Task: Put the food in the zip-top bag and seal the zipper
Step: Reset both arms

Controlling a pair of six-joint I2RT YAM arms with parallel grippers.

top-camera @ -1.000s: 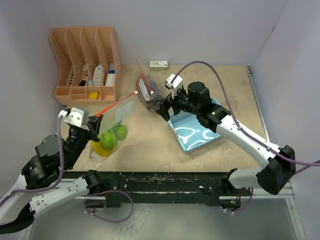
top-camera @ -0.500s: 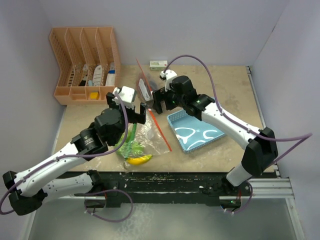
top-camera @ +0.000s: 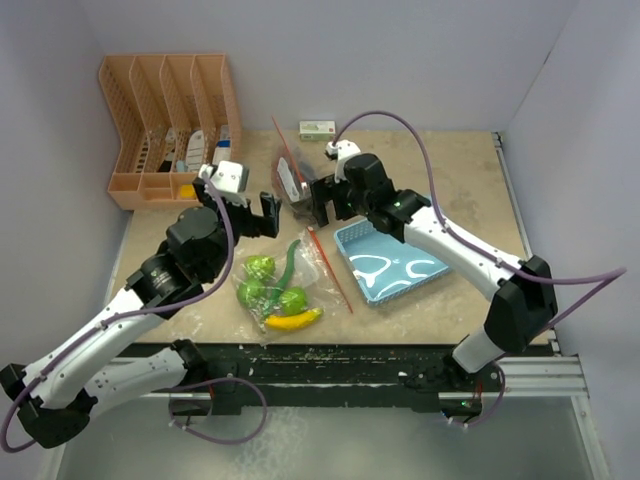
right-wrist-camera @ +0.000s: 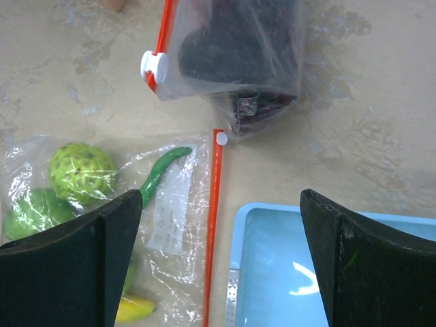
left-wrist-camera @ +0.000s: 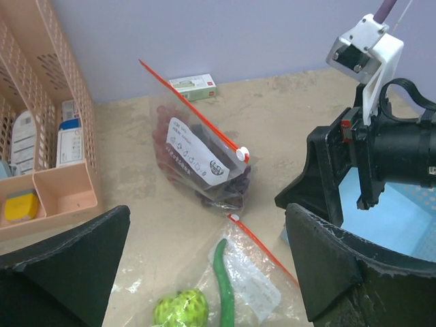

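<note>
The zip-top bag (top-camera: pixel 285 285) lies flat on the table with round green fruits (top-camera: pixel 262 268), a long green pepper (right-wrist-camera: pixel 161 171) and a yellow banana (top-camera: pixel 295 320) inside. Its orange-red zipper (right-wrist-camera: pixel 214 231) runs straight beside the basket, with a white slider (right-wrist-camera: pixel 221 138) at the far end. A second clear bag of dark grapes (left-wrist-camera: pixel 204 160) stands behind it. My left gripper (top-camera: pixel 243 212) hovers open above the flat bag's far left, holding nothing. My right gripper (top-camera: pixel 313 200) hangs open over the zipper's far end, also with nothing in it.
A light-blue basket (top-camera: pixel 392 265) lies right of the bag, touching close to the zipper. An orange desk organizer (top-camera: pixel 170 125) stands at the back left. A small box (top-camera: pixel 317 128) rests by the back wall. Purple walls close in both sides.
My left gripper opened and let go of the bag, which dropped from a hanging hold to flat on the table. My left arm swung toward the middle back.
</note>
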